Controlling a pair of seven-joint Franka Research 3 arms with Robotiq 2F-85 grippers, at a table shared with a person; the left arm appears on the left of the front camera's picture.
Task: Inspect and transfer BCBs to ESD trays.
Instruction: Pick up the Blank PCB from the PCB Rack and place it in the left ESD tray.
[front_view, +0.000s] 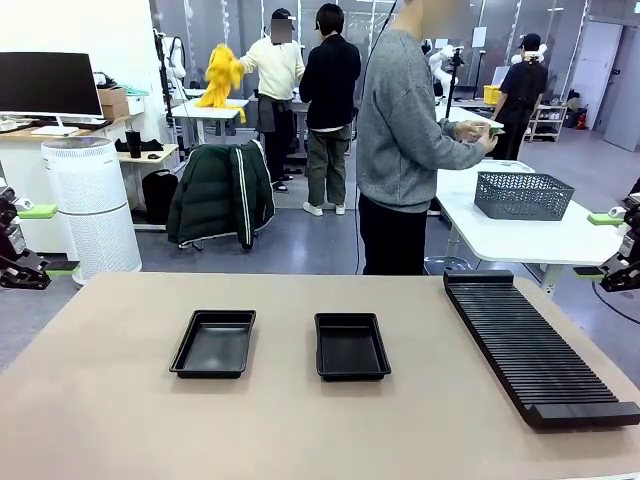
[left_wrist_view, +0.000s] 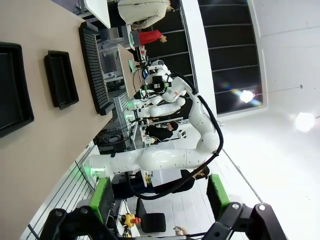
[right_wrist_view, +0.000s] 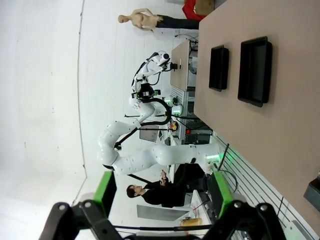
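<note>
Two empty ESD trays lie side by side mid-table, one left (front_view: 215, 343) and one right (front_view: 352, 346). The left wrist view shows both trays (left_wrist_view: 61, 78) (left_wrist_view: 11, 90), and so does the right wrist view (right_wrist_view: 255, 70) (right_wrist_view: 218, 67). My left gripper (front_view: 45, 240) (left_wrist_view: 160, 197) hangs open at the table's left edge, off the table and holding nothing. My right gripper (front_view: 600, 245) (right_wrist_view: 162, 195) hangs open at the right edge, also holding nothing. Across the table a person is turned away, hands (front_view: 478, 132) holding a thin pale-green flat piece that looks like a BCB.
A long black ribbed rack (front_view: 535, 350) (left_wrist_view: 95, 70) lies along the table's right side. A dark mesh basket (front_view: 523, 195) sits on the white table behind it, beside the person. A white air purifier (front_view: 93, 205) stands past the table's left corner.
</note>
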